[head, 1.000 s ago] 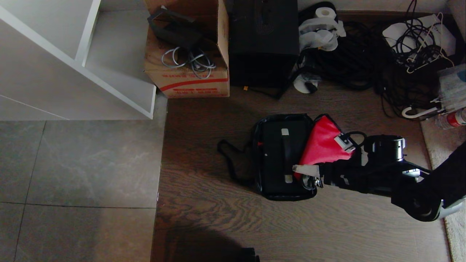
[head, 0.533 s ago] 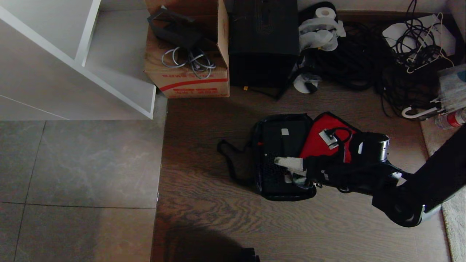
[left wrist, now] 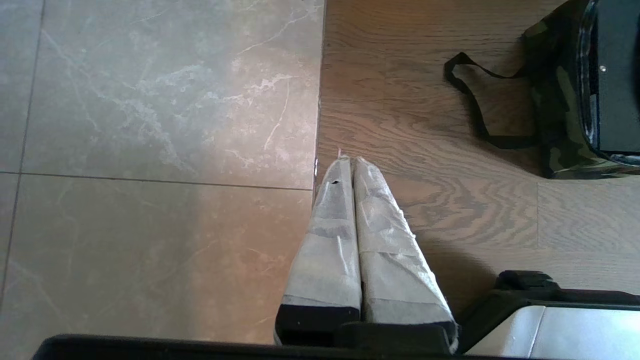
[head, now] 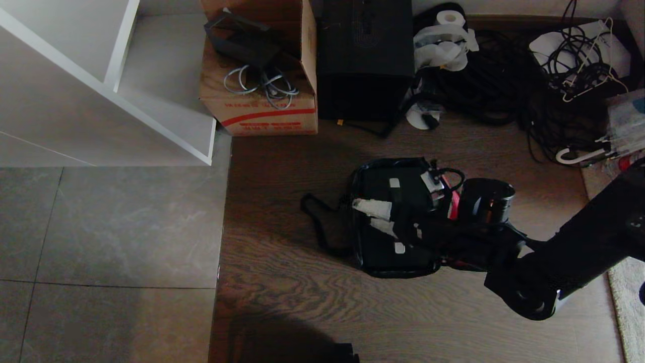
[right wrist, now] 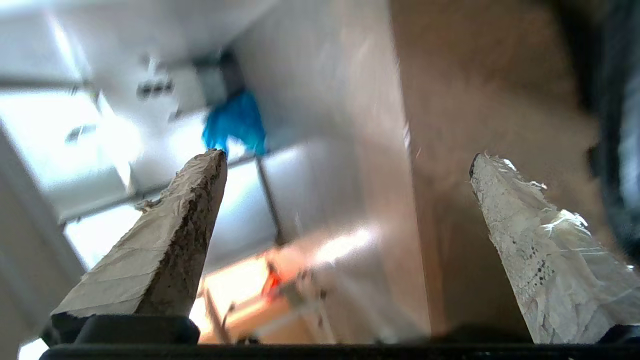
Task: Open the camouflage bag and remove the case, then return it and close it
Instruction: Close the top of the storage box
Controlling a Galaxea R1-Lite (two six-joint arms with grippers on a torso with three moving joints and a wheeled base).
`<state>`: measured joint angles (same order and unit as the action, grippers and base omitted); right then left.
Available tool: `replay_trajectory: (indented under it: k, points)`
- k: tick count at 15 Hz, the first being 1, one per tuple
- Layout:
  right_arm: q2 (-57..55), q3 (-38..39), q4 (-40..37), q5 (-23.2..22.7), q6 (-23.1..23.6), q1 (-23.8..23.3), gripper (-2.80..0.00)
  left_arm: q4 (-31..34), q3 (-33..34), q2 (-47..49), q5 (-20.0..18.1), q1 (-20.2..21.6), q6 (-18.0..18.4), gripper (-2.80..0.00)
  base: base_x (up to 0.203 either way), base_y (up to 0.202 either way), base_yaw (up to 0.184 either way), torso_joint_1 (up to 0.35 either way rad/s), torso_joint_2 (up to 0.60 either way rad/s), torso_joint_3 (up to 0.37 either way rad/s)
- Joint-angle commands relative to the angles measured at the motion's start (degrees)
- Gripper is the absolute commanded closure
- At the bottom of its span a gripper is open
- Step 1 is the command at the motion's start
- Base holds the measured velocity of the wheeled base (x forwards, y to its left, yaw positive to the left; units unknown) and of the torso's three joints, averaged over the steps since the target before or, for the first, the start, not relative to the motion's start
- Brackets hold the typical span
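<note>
The camouflage bag (head: 357, 242) lies open on the wood floor, its black strap (head: 317, 222) trailing to the left. The black case (head: 374, 187) sits inside it, handle with silver ends on top. My right gripper (head: 377, 217) hangs over the case, open, with nothing between its taped fingers (right wrist: 525, 240). Only a sliver of the red lid lining (head: 455, 204) shows behind the right arm. In the left wrist view my left gripper (left wrist: 348, 162) is shut and empty above the floor, well to the left of the bag (left wrist: 555, 100) and case (left wrist: 617, 75).
A brown cardboard box with a red stripe (head: 262, 65) and a taller black box (head: 365, 55) stand behind the bag. Tangled cables (head: 504, 80) fill the back right. A white shelf unit (head: 126, 91) is at back left, and a rug edge (head: 630, 307) at right.
My right arm has swung left, from beside the raised red lid to over the case in the bag. The lid is now mostly hidden behind the arm. The gripper stayed open.
</note>
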<state>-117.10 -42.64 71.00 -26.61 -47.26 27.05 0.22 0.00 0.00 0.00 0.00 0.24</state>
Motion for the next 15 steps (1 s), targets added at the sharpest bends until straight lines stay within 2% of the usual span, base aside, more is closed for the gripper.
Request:
replay_trajectory:
  k: [1,3,5,8,9,11,13,15]
  points:
    - [2.3,-1.6,-1.4,0.9,-0.6,-5.1,-2.80,0.0,0.0,0.0,0.0,0.0,0.0,0.00,0.000,0.000,0.000,0.000,0.00,0.000]
    - [4.3,-4.1,-8.8,0.3,-0.5,-11.2,-2.80,0.0,0.0,0.0,0.0,0.0,0.0,0.00,0.000,0.000,0.000,0.000,0.00,0.000]
    - [5.4,-9.3,-23.1,-2.1,-0.3,-18.9,-2.80,0.0,0.0,0.0,0.0,0.0,0.0,0.00,0.000,0.000,0.000,0.000,0.00,0.000]
    - [5.8,-14.1,-38.6,-10.1,1.2,-30.9,-2.80,0.0,0.0,0.0,0.0,0.0,0.0,0.00,0.000,0.000,0.000,0.000,0.00,0.000]
    - [5.4,-15.0,-42.8,-13.0,5.1,-34.2,-2.80,0.0,0.0,0.0,0.0,0.0,0.0,0.00,0.000,0.000,0.000,0.000,0.00,0.000]
    - [3.0,-15.8,-47.8,-15.0,16.8,-39.0,-2.80,0.0,0.0,0.0,0.0,0.0,0.0,0.00,0.000,0.000,0.000,0.000,0.00,0.000]
    - [0.0,-17.6,-50.8,-15.3,22.0,-43.2,-2.80,0.0,0.0,0.0,0.0,0.0,0.0,0.00,0.000,0.000,0.000,0.000,0.00,0.000]
    - [-4.3,-20.0,-52.8,-14.9,23.2,-44.2,-2.80,0.0,0.0,0.0,0.0,0.0,0.0,0.00,0.000,0.000,0.000,0.000,0.00,0.000]
